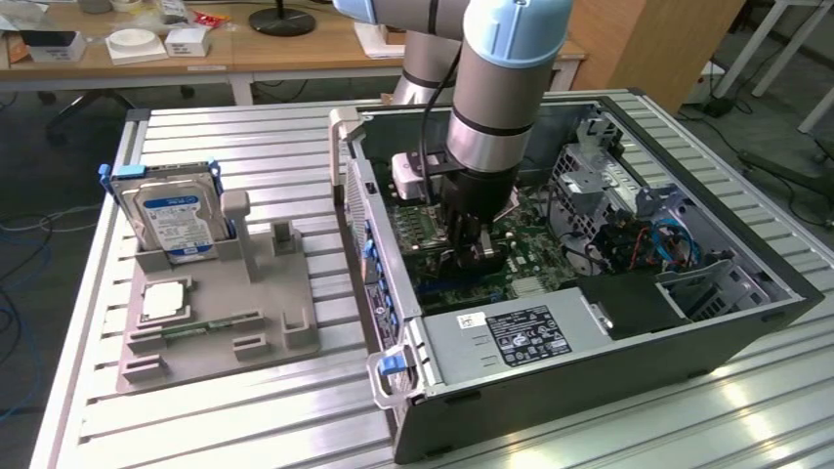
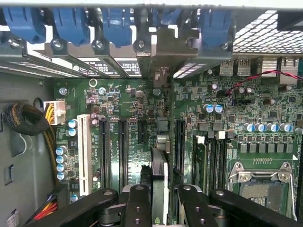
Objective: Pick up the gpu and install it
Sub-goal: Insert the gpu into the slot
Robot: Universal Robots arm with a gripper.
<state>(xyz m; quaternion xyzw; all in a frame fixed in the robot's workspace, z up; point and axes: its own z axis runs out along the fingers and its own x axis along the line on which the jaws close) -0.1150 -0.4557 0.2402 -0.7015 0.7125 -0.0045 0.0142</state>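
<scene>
The gpu [image 2: 159, 177] shows edge-on as a thin dark card between my two black fingers [image 2: 138, 205]. My gripper [image 2: 161, 208] is shut on it. The card hangs just above the green motherboard [image 2: 132, 101], in line with the black expansion slots [image 2: 179, 142]; whether it touches a slot is hidden. Its metal end bracket [image 2: 161, 56] reaches toward the row of blue slot latches [image 2: 71, 23]. In the exterior view my gripper [image 1: 472, 252] is down inside the open computer case [image 1: 729, 322], over the board's middle.
A silver hard drive [image 1: 176, 220] stands upright in a grey fixture [image 1: 280, 332] at the exterior view's left, with a small green memory stick [image 1: 195, 328] lying flat. The power supply [image 1: 515, 332], drive cage [image 1: 612, 186] and case walls hem the arm in. A CPU socket [image 2: 258, 182] lies beside the slots.
</scene>
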